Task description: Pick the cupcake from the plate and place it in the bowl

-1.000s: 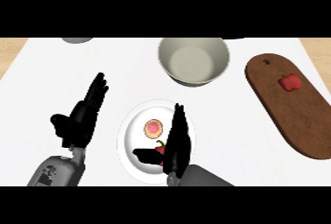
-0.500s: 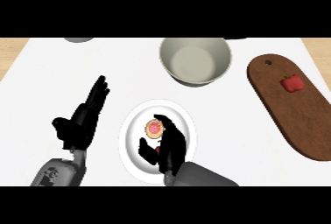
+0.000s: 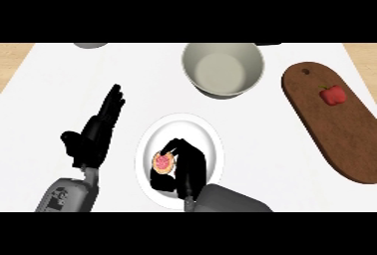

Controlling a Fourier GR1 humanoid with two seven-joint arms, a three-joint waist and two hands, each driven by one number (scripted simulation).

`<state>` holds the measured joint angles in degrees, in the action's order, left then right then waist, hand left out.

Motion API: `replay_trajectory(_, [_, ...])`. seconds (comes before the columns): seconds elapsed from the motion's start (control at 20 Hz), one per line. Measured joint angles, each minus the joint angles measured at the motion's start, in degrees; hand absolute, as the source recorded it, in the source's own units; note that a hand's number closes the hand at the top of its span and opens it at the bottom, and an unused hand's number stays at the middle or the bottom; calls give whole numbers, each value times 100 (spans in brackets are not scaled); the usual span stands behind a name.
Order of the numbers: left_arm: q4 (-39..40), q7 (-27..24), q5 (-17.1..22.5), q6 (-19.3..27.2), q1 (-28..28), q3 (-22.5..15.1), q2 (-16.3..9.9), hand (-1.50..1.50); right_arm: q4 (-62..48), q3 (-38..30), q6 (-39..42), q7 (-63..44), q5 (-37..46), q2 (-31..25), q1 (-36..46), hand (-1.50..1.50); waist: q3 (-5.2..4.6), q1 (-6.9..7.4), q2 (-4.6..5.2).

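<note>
The white plate (image 3: 205, 130) sits on the white table (image 3: 59, 84), and everything here is placed against it. On the plate's lower left part lies the cupcake (image 3: 163, 162), its pink top facing up, still resting on the plate's surface. The right hand (image 3: 187, 168) comes in from below the plate, its grey forearm covering the plate's lower rim, and its black fingers and thumb curl round the cupcake, with fingers arching over its upper side and the thumb below it. Just beside the plate's left rim, apart from it, the left hand (image 3: 94, 137) rests on its side over the table with its fingers straight and spread, pointing away from the robot. Beyond the plate's far rim stands the bowl (image 3: 222, 69), grey and round, with nothing visible inside it. Well to the right of the plate lies a long brown cutting board (image 3: 331, 134), and a small red pepper (image 3: 332, 94) sits on the board's far end.
</note>
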<state>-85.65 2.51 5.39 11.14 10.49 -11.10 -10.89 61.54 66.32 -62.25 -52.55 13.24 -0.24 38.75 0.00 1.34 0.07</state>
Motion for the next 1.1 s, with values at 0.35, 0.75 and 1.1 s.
replay_trajectory(0.35, [-105, 140, -74, -35, 64, -108, 104, 0, 183, -277, 386, 492, -792, 25, 1165, 150, 5, 197, 54])
replay_trajectory(0.75, [-133, 170, -109, -67, 153, -22, 83, 0, 35, -341, 304, 1303, -875, -6, 2404, 150, -3, 231, 40])
replay_trajectory(1.1, [-219, 181, -105, -26, 66, 218, 15, 0, -332, -385, 600, 435, -283, -36, 3809, 150, -9, 57, -35])
